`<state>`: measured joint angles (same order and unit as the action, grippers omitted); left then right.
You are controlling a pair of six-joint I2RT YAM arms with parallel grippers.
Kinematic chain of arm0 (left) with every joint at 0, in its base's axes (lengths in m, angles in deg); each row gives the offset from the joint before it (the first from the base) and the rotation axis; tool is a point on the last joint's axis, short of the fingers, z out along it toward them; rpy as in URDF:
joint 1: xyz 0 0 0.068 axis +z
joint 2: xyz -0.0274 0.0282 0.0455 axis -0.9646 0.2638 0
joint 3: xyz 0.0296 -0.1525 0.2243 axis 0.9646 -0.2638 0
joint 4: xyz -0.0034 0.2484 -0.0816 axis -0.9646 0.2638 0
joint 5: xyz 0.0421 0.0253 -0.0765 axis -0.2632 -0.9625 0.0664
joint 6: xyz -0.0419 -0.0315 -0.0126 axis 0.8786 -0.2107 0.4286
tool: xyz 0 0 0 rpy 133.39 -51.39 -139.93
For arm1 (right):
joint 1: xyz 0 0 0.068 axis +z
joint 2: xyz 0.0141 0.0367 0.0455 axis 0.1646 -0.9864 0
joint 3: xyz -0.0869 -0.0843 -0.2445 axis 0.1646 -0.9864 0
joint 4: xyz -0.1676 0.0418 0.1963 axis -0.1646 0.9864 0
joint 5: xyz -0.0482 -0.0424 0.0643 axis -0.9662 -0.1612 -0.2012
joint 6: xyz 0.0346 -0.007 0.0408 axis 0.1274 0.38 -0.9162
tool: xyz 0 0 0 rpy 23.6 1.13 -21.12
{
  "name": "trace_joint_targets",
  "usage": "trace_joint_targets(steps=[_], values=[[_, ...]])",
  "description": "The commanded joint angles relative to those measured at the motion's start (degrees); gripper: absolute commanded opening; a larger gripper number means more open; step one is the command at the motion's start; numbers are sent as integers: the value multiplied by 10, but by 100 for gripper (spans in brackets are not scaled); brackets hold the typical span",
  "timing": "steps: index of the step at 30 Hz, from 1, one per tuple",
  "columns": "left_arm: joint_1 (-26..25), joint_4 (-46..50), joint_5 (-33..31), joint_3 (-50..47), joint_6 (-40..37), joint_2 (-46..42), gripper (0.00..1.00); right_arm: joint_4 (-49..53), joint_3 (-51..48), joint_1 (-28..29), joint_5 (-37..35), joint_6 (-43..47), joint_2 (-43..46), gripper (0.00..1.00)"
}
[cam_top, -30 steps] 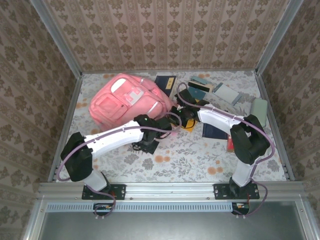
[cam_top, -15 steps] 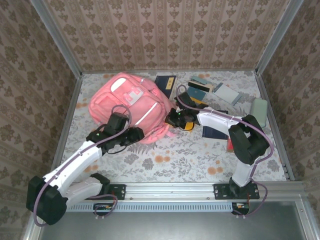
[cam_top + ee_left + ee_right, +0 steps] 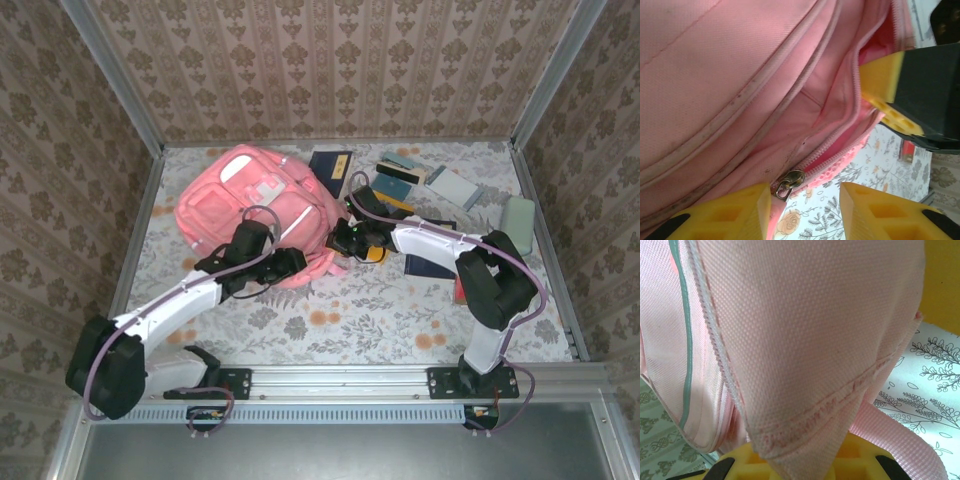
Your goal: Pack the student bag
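The student bag (image 3: 250, 200), a big pink backpack, lies at the back left of the table. My left gripper (image 3: 292, 262) is at its near right edge, open. In the left wrist view its yellow fingers (image 3: 720, 215) stand apart below the bag's part-open zip, and the metal zipper pull (image 3: 788, 182) hangs just beside the left finger, not gripped. My right gripper (image 3: 345, 238) is shut on a pink fabric flap of the bag (image 3: 805, 340) at its right side; the flap runs down between the yellow pads (image 3: 860, 452). That gripper's yellow finger (image 3: 883, 75) holds the bag's mouth open.
Books and cases lie at the back right: a dark blue book (image 3: 330, 163), a small stack (image 3: 400, 175), a light notebook (image 3: 455, 187), a green case (image 3: 517, 218), and a dark book (image 3: 430, 263) under the right arm. Walls close in three sides.
My left gripper has opened. Its arm swung back to the left, away from the bag's right corner, then came in again at the zip's end. The right gripper keeps its hold.
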<state>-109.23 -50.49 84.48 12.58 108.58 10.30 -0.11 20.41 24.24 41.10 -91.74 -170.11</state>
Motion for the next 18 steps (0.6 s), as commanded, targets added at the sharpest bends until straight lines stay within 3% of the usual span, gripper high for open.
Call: trace_joint_targets(steps=[1,5,18], values=[[-5,29,-9,11,-25,-1,41,-35,12,3,10,-7,29,0],[-5,69,-18,12,-42,-14,41,-34,11,3,8,-7,31,0],[8,32,50,-38,-37,-21,33,-34,18,3,11,-7,24,0]])
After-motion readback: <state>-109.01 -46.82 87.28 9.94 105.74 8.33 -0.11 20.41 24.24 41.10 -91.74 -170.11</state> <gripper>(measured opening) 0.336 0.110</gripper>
